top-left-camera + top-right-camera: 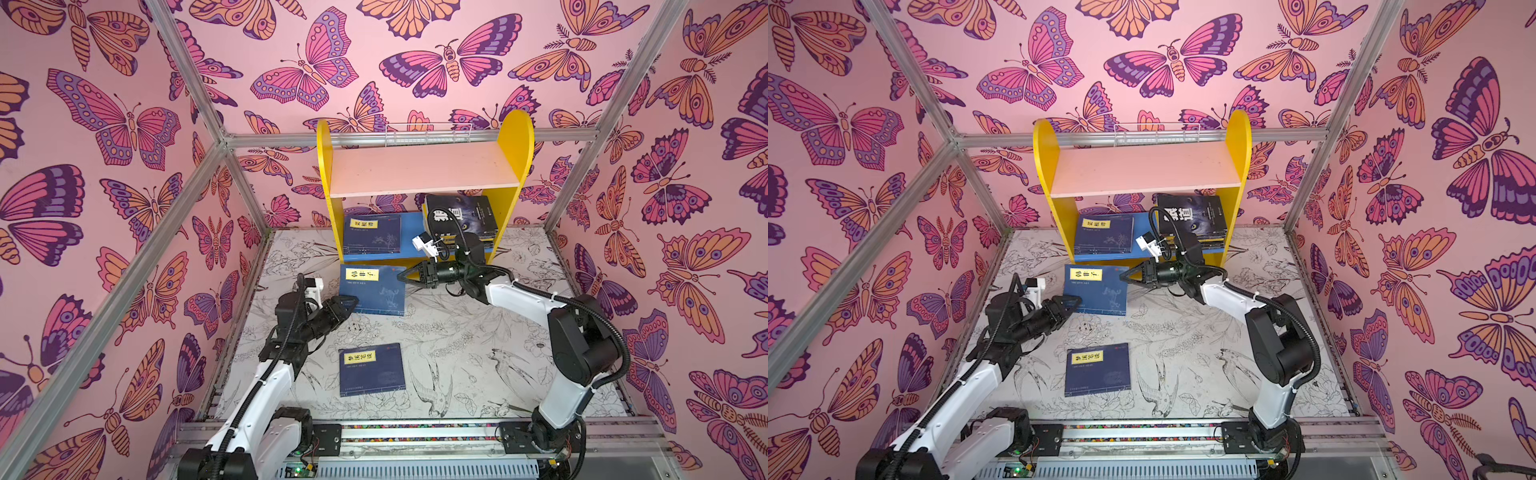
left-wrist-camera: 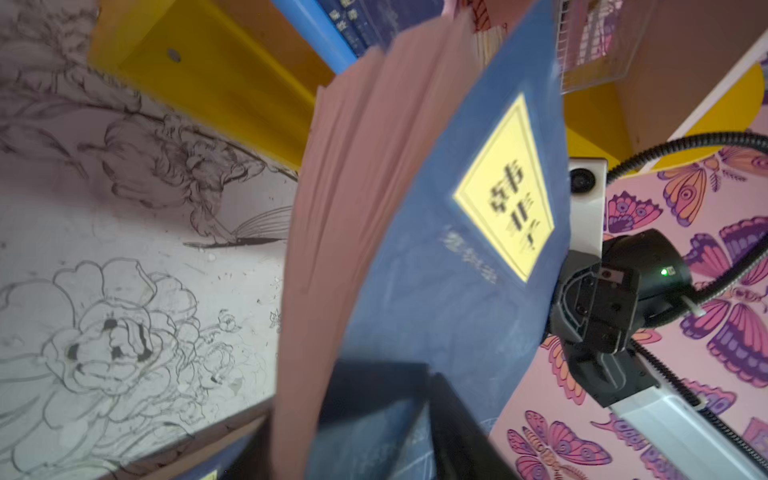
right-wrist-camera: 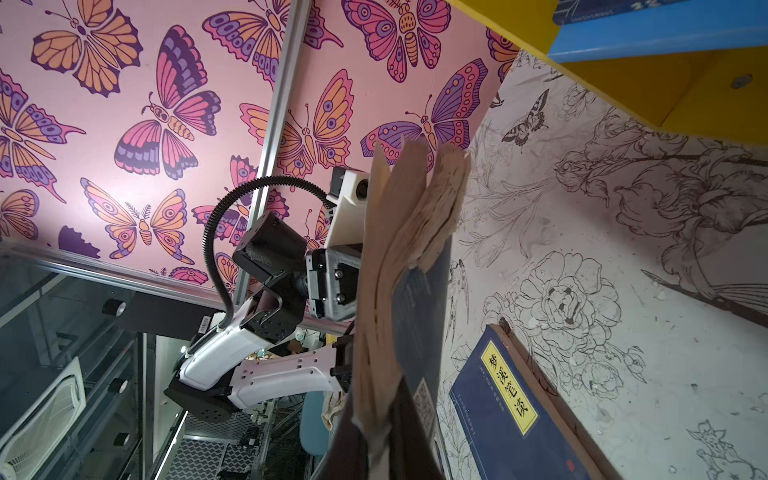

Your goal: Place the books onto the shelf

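Pink walls (image 1: 124, 174) printed with butterflies close in a surface (image 1: 457, 345) covered with ink drawings of flowers and birds. Just in front of the shelf (image 1: 515, 141), a navy paperback (image 1: 374, 293) with a yellow title label is up off that surface between the two arms. Both wrist views show it tilted, its pages fanned apart. The right claw (image 1: 400, 277) is clenched on the paperback's right edge near the upper corner, its tips drawn to a closed point. The left claw (image 1: 351, 300) is at the lower left corner, and the left wrist view shows that corner between its jaws. That picture is blurred, so I cannot tell whether it is clamped or only around the corner. The shelf has yellow round-topped sides, a pale pink upper board and a blue lower board. On the lower board a second navy paperback (image 1: 372, 235) lies flat at the left. At the right sits a stack of books (image 1: 490, 235) topped by a black-covered book (image 1: 461, 212). A third navy paperback (image 1: 372, 370) lies flat on the surface nearer the arm bases, well apart from the lifted one.
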Robot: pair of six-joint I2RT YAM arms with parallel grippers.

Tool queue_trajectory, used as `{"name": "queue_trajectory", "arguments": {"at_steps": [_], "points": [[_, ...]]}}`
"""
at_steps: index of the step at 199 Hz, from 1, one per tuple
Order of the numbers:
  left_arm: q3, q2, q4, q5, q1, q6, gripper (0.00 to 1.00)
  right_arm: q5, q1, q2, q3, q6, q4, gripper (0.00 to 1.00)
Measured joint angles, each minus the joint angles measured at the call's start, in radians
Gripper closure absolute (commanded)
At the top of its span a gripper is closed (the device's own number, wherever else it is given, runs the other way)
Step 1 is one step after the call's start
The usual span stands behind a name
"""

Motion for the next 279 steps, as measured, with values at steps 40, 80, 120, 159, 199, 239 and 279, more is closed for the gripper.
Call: {"name": "queue_trajectory", "arguments": {"at_steps": [40,80,120,159,199,239,279], "points": [[-0.002,0.000,0.078,0.027,0.001,-0.032,1.00,0.089,-0.017,0.002,0.000,-0.039,-0.090,0.69],[-0.051,-0.010,0.179,0.000,-0.009,-0.107,1.00,0.228,-0.022,-0.023,-0.040,-0.111,-0.211,0.45],[-0.092,-0.013,0.299,-0.063,-0.009,-0.204,1.00,0.201,-0.010,-0.058,-0.126,-0.090,-0.172,0.46],[-0.092,-0.029,0.370,-0.091,-0.009,-0.241,1.00,0.132,0.036,-0.057,-0.145,-0.042,-0.092,0.55],[-0.092,-0.046,0.377,-0.103,-0.009,-0.249,1.00,0.104,0.042,-0.014,-0.122,0.085,0.080,0.78],[-0.093,-0.048,0.379,-0.131,-0.008,-0.249,1.00,0.093,0.042,0.027,-0.113,0.231,0.248,0.99],[-0.093,-0.055,0.372,-0.142,-0.009,-0.242,0.51,0.098,0.043,0.024,-0.111,0.235,0.259,1.00]]}}
